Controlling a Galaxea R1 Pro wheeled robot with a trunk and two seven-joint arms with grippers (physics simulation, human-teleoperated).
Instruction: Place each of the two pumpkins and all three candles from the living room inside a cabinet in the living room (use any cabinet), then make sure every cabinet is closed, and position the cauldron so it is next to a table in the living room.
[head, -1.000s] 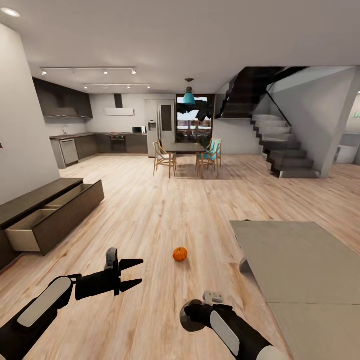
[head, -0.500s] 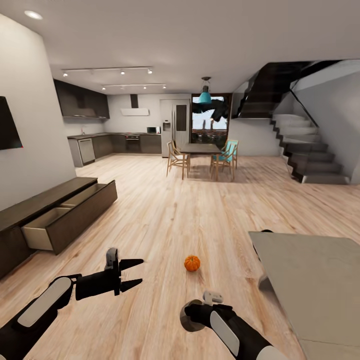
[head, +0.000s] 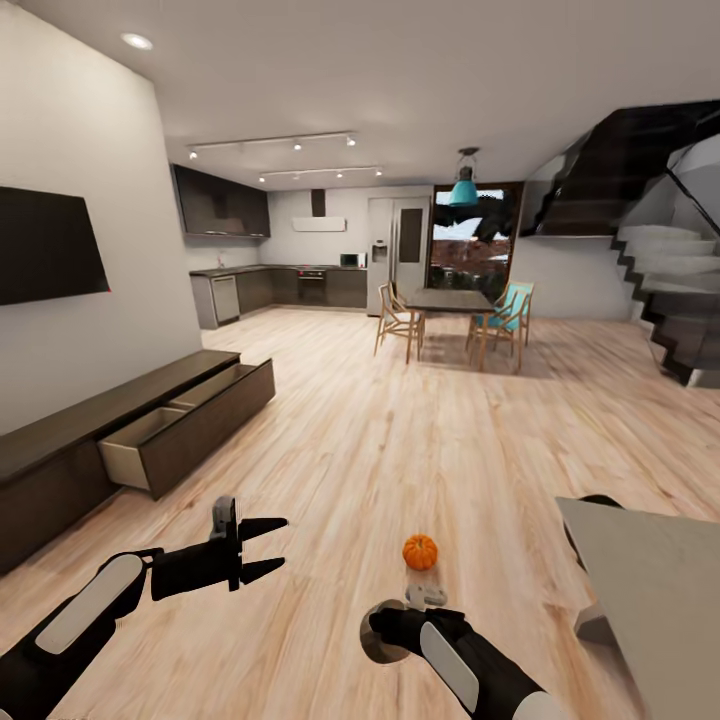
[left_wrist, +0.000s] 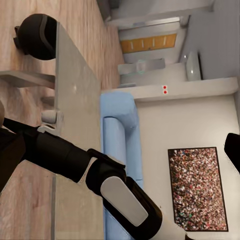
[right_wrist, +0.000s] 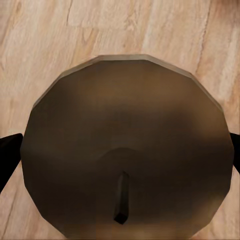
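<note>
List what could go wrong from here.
1. The pumpkin lies loose on the floor just ahead of the right gripper; driving on could knock it and send it rolling.
2. The cabinet drawer stands pulled out into the room; the base or the open left gripper could bump it on approach.
3. The candle might slip from the right gripper.

A pumpkin sits on the wooden floor, just beyond the right gripper. The left gripper hangs with fingers apart. The cabinet along the left wall has one drawer open.
</note>
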